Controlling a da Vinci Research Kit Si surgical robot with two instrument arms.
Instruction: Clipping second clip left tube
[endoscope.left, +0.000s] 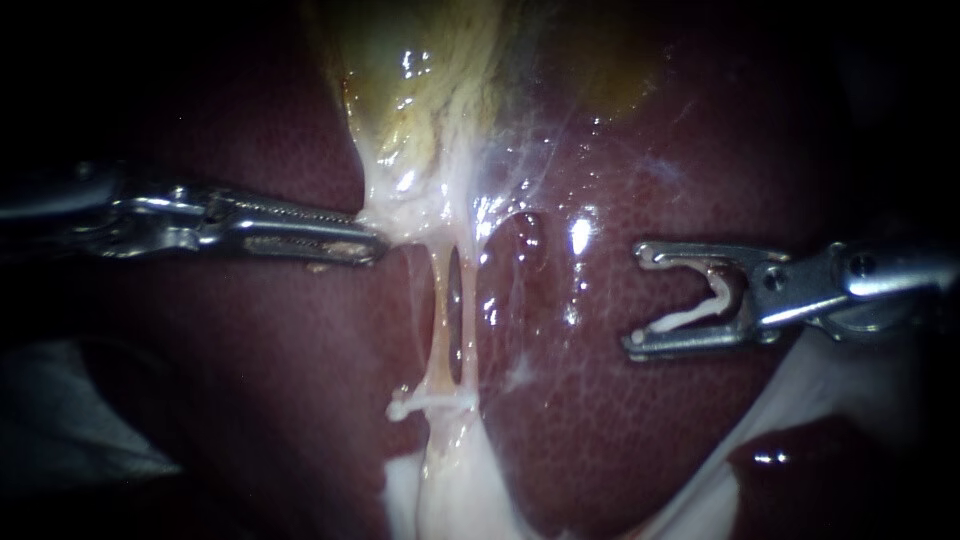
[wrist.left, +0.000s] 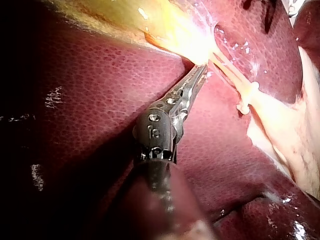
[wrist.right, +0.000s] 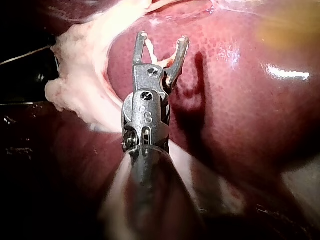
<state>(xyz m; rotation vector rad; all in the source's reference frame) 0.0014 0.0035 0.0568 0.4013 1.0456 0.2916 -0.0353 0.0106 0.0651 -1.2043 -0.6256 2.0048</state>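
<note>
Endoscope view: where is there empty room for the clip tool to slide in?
Free: the bare dark red liver between the two thin pale tubes and the right instrument, whose jaws hold an open white clip. Crowded: above the tubes, where the left instrument grips pale tissue, and below, at the fitted white clip.

**A:** What does the left instrument (endoscope.left: 375, 245) look like?

**B:** Bright silver steel. Its two jaws are long and slim and taper to a narrow point, with fine teeth along their inner edges. Behind them is a chunkier hinge block with round pin heads and a stamped mark, then a dark, smooth shaft.

**A:** And the right instrument (endoscope.left: 640, 300)?

**B:** The same polished steel, but its jaws are shorter, flat-sided and blunt, each tip hooked slightly inward. There is one round pivot pin at their base. Behind that comes a rounded collar with a screw and a stamped mark, then a dark grey shaft.
</note>
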